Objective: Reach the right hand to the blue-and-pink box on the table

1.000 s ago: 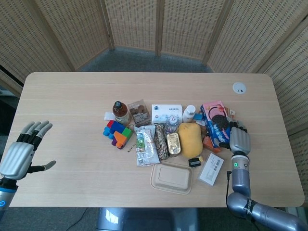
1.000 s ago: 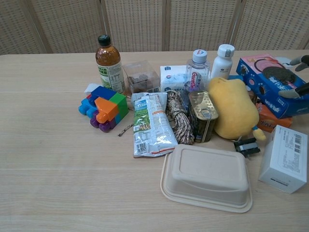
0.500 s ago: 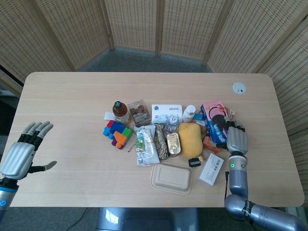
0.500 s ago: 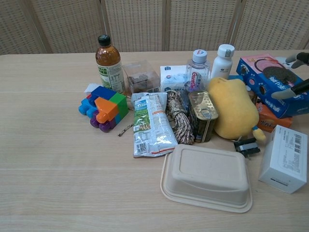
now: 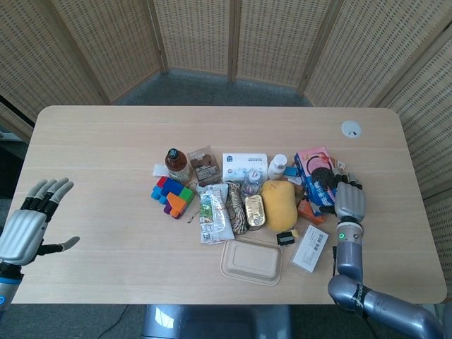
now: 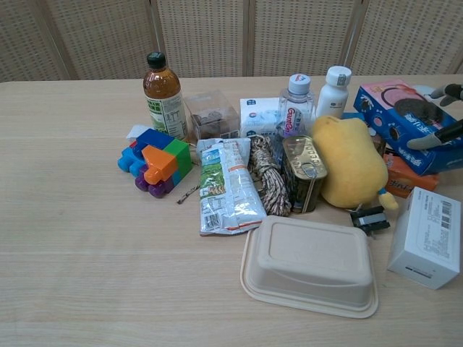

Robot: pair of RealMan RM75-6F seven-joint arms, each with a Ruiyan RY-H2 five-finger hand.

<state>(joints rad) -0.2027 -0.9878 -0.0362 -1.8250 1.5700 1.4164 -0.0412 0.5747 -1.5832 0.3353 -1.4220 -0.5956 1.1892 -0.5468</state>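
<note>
The blue-and-pink cardboard box printed with dark cookies [image 5: 316, 176] lies right of centre in the head view, beside the yellow plush toy [image 5: 278, 205]. The right hand [image 5: 349, 201] rests against its right edge, fingertips [image 6: 443, 135] touching it; whether they grip, I cannot tell. The left hand [image 5: 30, 222] hovers at lower left, fingers spread, holding nothing
</note>
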